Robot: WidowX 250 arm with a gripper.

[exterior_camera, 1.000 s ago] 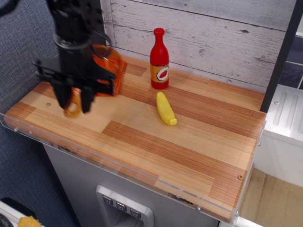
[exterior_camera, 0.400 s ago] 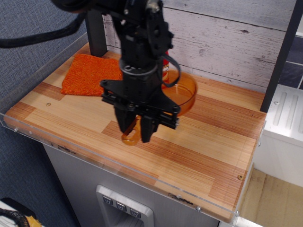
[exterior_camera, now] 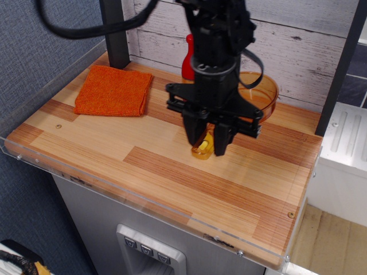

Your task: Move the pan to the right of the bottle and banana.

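Note:
My gripper (exterior_camera: pixel 207 146) is shut on the flat handle of the translucent orange pan (exterior_camera: pixel 262 93). It holds the pan above the wooden table (exterior_camera: pixel 172 172), with the bowl out to the right near the back wall. The red bottle (exterior_camera: pixel 187 59) stands behind the arm, and only its left side shows. The yellow banana is almost fully hidden behind my gripper. I cannot tell it apart from the amber handle end between my fingers.
A square orange cloth (exterior_camera: pixel 113 90) lies at the back left. A dark post (exterior_camera: pixel 114 34) stands behind it and another dark post (exterior_camera: pixel 341 69) at the right edge. A clear plastic rim (exterior_camera: pixel 143 201) runs along the table's front edge.
My gripper has carried the pan from above the cloth at the left across to the right. It now sits over the banana's spot, with the bowl to the right of the bottle.

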